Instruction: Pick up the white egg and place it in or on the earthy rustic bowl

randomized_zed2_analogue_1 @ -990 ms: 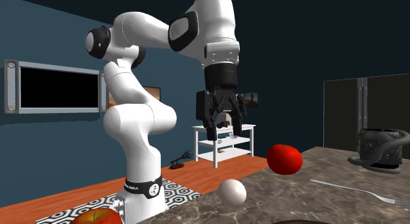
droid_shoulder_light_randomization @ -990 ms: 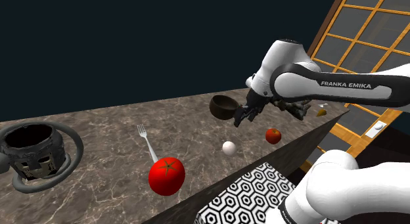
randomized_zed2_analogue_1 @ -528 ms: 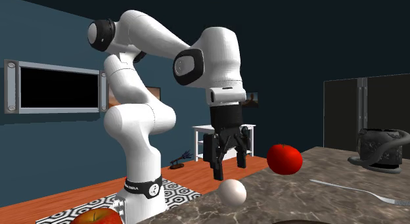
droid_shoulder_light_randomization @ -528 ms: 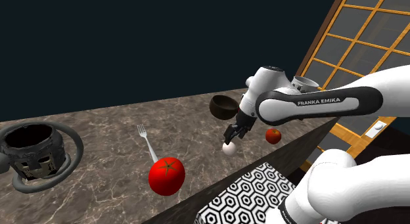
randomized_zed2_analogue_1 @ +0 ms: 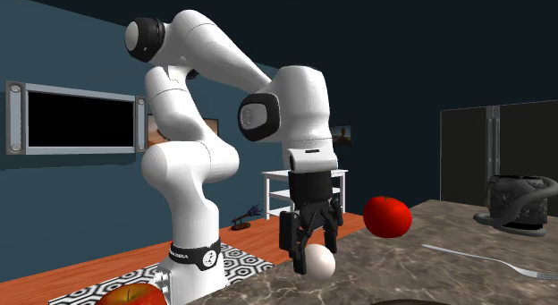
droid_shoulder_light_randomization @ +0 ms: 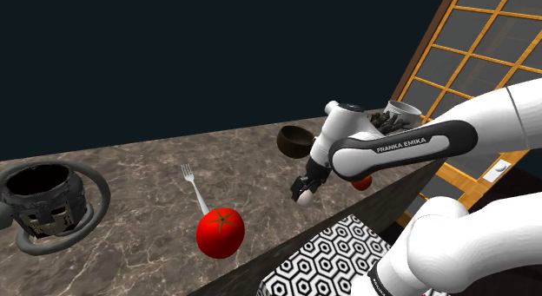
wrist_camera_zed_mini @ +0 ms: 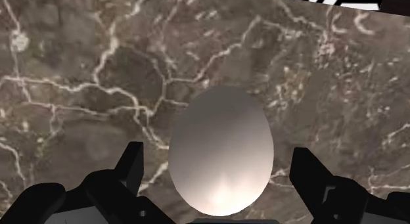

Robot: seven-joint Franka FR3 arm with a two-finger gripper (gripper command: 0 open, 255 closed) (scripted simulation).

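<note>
The white egg (wrist_camera_zed_mini: 222,150) is seen on the marble counter (droid_shoulder_light_randomization: 130,181) near its edge, partly covered by the gripper (droid_shoulder_light_randomization: 306,190), whose fingers (wrist_camera_zed_mini: 131,165) are held wide on either side, clear of it. "FRANKA EMIKA" is read on the forearm (droid_shoulder_light_randomization: 401,145). One dark bowl (droid_shoulder_light_randomization: 294,140), one fork (droid_shoulder_light_randomization: 193,188) and one tomato (droid_shoulder_light_randomization: 220,232) are counted; a smaller red fruit (droid_shoulder_light_randomization: 361,182) is half hidden.
</note>
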